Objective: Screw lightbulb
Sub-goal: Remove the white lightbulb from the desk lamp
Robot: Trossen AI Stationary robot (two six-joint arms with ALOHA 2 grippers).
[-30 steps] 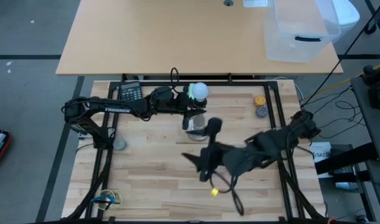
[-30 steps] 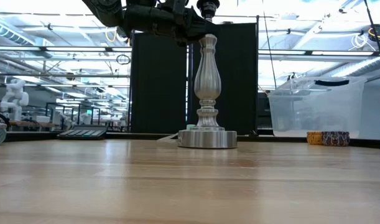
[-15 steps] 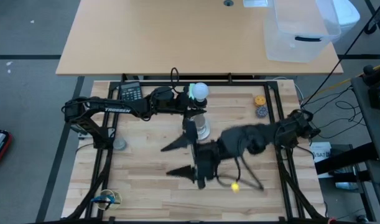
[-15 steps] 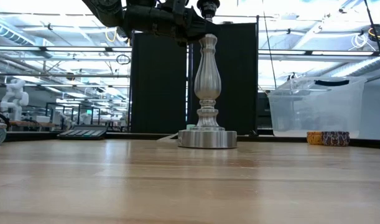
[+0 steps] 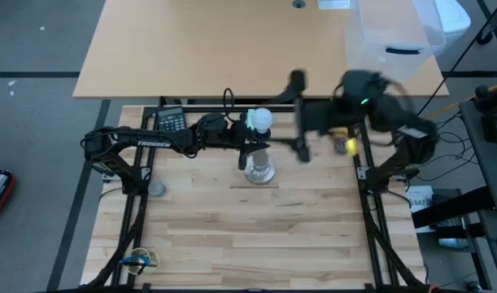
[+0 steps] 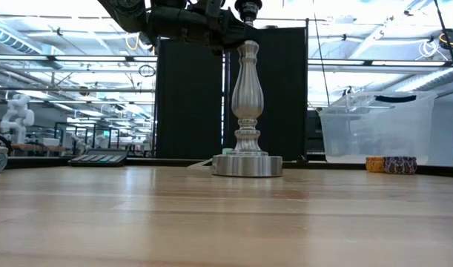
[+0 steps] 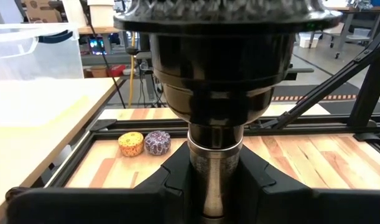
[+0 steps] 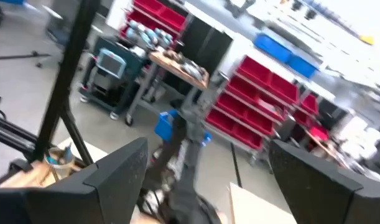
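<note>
Since the earlier frame the right arm has swung from the near middle of the worktop (image 5: 191, 244) up to its far right edge, while the left arm has not moved. The right gripper (image 5: 298, 114) now hangs blurred near the far frame rail, its jaws standing wide apart and holding nothing; its wrist view looks out into the room between two spread fingers (image 8: 115, 171). The left gripper (image 5: 250, 130) reaches in from the left at the top of the stand (image 5: 259, 169), its jaws narrowly set; whether they press on the lightbulb (image 5: 261, 120) cannot be told from these views. The lightbulb shows as a white globe at the left gripper's tip, just beyond the stand as seen from above. In the low view the silver stand (image 6: 248, 119) sits upright on its round base, its top meeting the dark arm above. A black calculator (image 5: 172, 120) lies at the far left, two small round tins (image 5: 341, 138) at the far right, and a clear bin (image 5: 390, 41) rests on the table beyond.
</note>
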